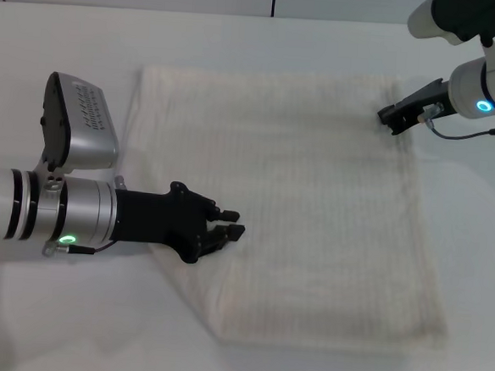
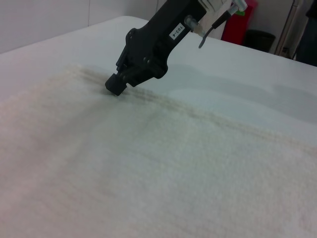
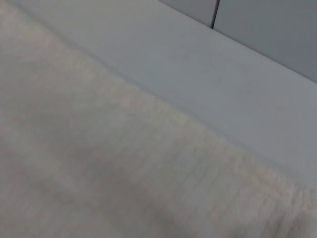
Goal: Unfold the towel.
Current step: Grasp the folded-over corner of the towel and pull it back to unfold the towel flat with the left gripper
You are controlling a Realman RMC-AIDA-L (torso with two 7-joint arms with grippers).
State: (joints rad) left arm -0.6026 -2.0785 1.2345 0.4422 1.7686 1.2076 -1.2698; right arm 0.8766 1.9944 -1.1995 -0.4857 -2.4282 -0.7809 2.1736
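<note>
The towel (image 1: 288, 205) lies spread flat on the white table, cream-white with a faint ribbed weave. My left gripper (image 1: 232, 223) is low over the towel's near-left edge, its fingers a little apart and holding nothing. My right gripper (image 1: 394, 119) is at the towel's far-right corner. In the left wrist view the right gripper (image 2: 115, 85) has its tip down on the hem of the towel (image 2: 148, 168), fingers together, with no cloth lifted. The right wrist view shows the towel (image 3: 99, 163), its edge against the table and the grey wall behind.
The white table (image 1: 241, 41) runs on beyond the towel on every side. In the left wrist view a red object (image 2: 240, 22) and a dark bin (image 2: 260, 39) stand past the table's far edge.
</note>
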